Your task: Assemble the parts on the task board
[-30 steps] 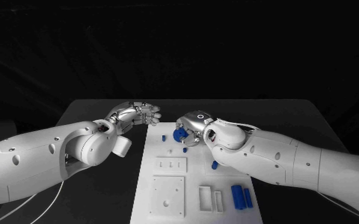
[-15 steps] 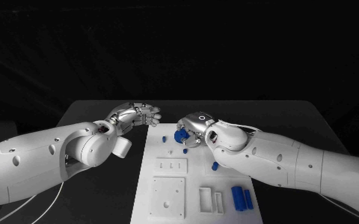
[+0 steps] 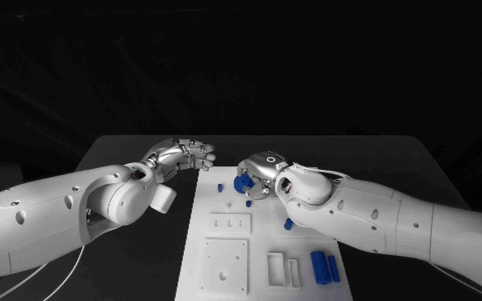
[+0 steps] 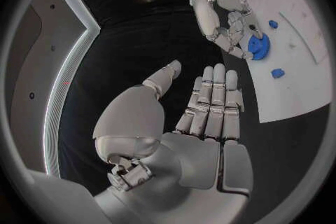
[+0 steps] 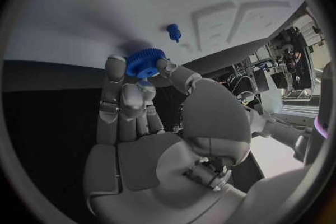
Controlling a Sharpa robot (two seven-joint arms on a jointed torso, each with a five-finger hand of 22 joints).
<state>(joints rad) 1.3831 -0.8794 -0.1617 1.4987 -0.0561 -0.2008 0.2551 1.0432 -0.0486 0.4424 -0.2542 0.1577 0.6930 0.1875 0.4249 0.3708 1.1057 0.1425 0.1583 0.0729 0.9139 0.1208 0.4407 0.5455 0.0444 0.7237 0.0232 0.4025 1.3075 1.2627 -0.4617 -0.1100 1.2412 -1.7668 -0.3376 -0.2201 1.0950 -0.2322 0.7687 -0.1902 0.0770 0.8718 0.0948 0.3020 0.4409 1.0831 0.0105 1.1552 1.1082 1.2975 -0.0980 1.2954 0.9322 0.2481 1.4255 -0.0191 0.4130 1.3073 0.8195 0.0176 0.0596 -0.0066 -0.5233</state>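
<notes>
obstacles: blue pegs (image 3: 220, 186) upright on task board (image 3: 301, 256) | free: table (image 3: 131, 149) left of board

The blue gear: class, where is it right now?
The blue gear is held in the right hand, over the task board's far end in the head view, near a small blue peg.

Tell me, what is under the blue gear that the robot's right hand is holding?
The round blue toothed gear, pinched by the silver right hand, hangs over the flat white task board. A small blue peg stands nearby. The fingers hide the spot right beneath the gear.
</notes>
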